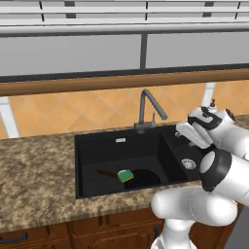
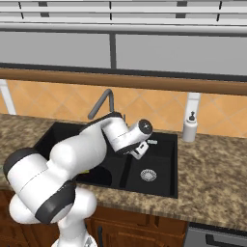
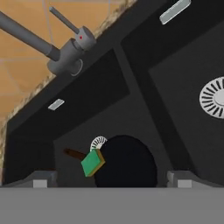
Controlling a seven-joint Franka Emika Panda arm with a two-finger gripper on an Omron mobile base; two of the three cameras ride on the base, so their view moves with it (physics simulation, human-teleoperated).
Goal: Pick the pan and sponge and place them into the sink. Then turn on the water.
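Note:
The black sink (image 1: 82,141) (image 2: 169,190) (image 3: 144,83) has two basins. In the left basin lies the round black pan (image 1: 144,178) (image 3: 127,162), its brown handle (image 3: 73,153) pointing left. The green and yellow sponge (image 1: 125,175) (image 3: 92,162) rests tilted on the pan's rim where the handle joins. My gripper (image 3: 112,180) (image 2: 140,151) hangs open above the right basin, to the right of the pan, with nothing between its fingertips (image 3: 43,179). The dark grey faucet (image 1: 146,107) (image 3: 65,54) stands behind the sink. The water is out of view.
A silver drain (image 1: 188,164) (image 2: 148,174) (image 3: 214,97) lies in the right basin. A white soap dispenser (image 2: 189,126) stands on the speckled counter (image 1: 34,170) right of the sink. Orange tiled wall (image 1: 97,109) rises behind the faucet.

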